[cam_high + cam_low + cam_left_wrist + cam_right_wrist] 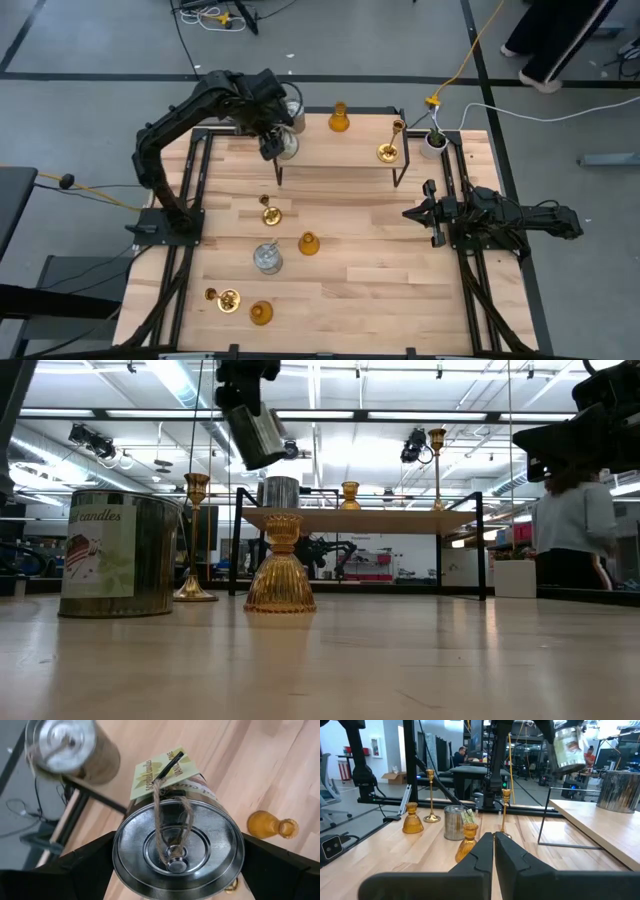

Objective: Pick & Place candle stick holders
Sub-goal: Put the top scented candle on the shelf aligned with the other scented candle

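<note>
My left gripper (276, 142) is shut on a silvery cylinder holder (177, 845) with a twine loop and a paper tag. It holds the cylinder in the air over the raised wooden shelf's (340, 155) left end; the low view (255, 430) shows it too. A second silvery cylinder (292, 112), an amber holder (339, 118) and a brass holder (390, 150) stand on the shelf. On the table below stand a third cylinder (267, 258), two amber holders (308, 243) (260, 313) and two brass ones (268, 212) (225, 297). My right gripper (425, 212) is shut and empty at the table's right side. My left gripper pinches the cylinder's round side wall (122, 865) between its two fingers (90, 865), one on each opposite side. The fingers come from above, slanting down. The cylinder is lifted clear above the shelf and tilted, its lid end toward the wrist camera.
A small white pot with a green plant (434, 140) stands at the shelf's far right corner. The shelf rests on thin black legs (397, 172). Bare wood lies between the table holders and my right gripper. A person (570, 530) stands beyond the table.
</note>
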{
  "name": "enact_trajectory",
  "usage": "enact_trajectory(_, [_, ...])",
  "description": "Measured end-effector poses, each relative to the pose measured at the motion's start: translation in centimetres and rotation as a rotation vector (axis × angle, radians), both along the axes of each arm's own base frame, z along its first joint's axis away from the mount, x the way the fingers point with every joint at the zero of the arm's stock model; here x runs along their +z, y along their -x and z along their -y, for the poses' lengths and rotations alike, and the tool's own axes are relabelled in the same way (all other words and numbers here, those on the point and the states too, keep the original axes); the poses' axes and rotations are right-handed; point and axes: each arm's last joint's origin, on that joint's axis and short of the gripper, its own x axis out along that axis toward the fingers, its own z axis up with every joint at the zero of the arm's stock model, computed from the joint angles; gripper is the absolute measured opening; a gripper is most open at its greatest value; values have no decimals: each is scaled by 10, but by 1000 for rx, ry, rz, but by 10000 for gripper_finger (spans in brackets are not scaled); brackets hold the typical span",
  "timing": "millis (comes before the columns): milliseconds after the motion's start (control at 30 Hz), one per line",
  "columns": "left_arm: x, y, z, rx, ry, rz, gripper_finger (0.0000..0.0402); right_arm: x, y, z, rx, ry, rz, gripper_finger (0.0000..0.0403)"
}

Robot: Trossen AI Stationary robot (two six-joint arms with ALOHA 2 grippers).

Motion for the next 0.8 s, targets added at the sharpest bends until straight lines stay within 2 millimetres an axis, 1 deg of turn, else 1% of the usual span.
enact_trajectory(67, [-3,-10,-3,-16,-4,-6,375,0,0,0,0,0,0,22])
enact_trajectory(167, [-13,-26,-8,-26,4,-32,375,0,0,0,0,0,0,22])
enact_trajectory(233, [-17,-33,-11,-28,-8,-52,375,0,0,0,0,0,0,22])
enact_trajectory(367, [-24,-40,-16,-72,-51,-88,375,0,0,0,0,0,0,22])
enact_trajectory(567, [-40,-51,-23,-126,-74,-172,376,0,0,0,0,0,0,22])
enact_trajectory(800, [-45,-56,-29,-151,-138,-196,376,0,0,0,0,0,0,22])
